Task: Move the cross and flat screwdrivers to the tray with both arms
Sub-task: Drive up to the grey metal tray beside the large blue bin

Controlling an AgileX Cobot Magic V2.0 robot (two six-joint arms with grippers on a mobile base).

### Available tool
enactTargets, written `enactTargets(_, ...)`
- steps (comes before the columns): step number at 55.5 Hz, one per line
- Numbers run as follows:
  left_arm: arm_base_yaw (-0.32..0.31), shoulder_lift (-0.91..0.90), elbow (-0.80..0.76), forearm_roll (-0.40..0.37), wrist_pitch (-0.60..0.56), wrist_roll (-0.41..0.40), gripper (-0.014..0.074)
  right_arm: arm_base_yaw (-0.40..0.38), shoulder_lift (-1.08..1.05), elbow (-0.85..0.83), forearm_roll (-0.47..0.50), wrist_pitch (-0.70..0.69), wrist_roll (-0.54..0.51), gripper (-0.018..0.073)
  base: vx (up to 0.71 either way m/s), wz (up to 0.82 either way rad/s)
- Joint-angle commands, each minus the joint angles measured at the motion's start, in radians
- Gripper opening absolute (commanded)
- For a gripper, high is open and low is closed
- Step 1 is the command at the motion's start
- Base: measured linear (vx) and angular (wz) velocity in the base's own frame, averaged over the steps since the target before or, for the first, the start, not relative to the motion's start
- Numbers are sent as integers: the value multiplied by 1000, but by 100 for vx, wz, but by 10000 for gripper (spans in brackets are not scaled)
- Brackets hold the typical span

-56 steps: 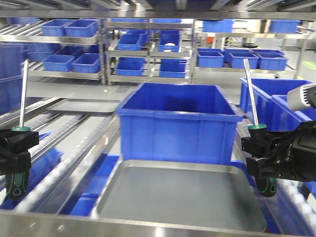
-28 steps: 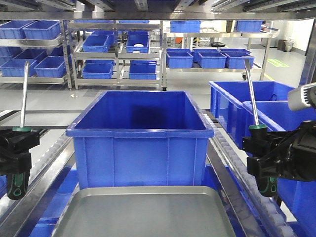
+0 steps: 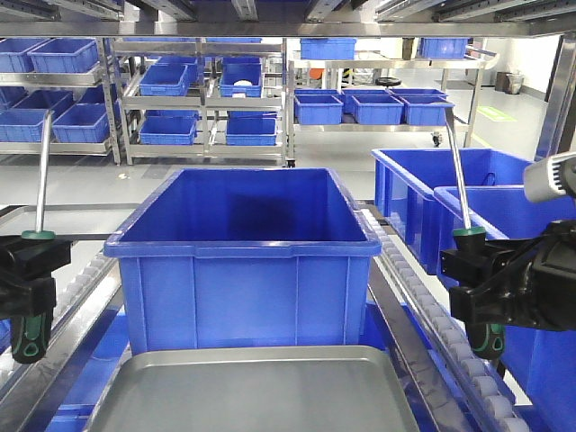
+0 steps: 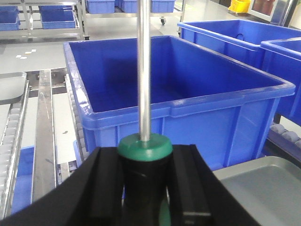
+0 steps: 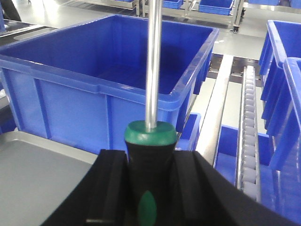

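risk, as i judge it: both tools are held upright with their long shanks overhead, so tipping them down toward the flat grey metal tray (image 3: 261, 389) could swing a tip into the rim of the large blue plastic crate (image 3: 241, 247) standing just behind the tray at 12 o'clock. a release from high up would let a round handle roll on the smooth tray or off its lip. the two arms closing on the same tray could also crowd each other.

left gripper (image 3: 30, 270): closed on the black-and-green handled screwdriver with a steel shank (image 3: 41, 189), jaws clamped across the handle just under the green collar, shank pointing to 12 o'clock. it hangs at roughly 9 o'clock of the tray, off its edge.

right gripper (image 3: 479, 279): likewise closed on the second black-and-green handled screwdriver (image 3: 459, 180), handle end showing below the jaws, shank leaning slightly toward 11 o'clock. it sits at about 3 o'clock of the tray, near the roller rail.

tip types cannot be told. tray holds no tool yet.
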State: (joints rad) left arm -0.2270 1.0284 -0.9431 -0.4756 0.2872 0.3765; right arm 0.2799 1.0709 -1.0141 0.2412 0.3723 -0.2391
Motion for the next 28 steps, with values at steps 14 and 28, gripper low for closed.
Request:
enactTargets(14,-6,-17,-32,-20,-87,-4,-3,-3,-19,-33,8,-88,-4,-8,0,0)
enactTargets(28,-6,-8,-32,-56,-111,-6,-3,-3,-11,-33,36,-88,-4,-8,0,0)
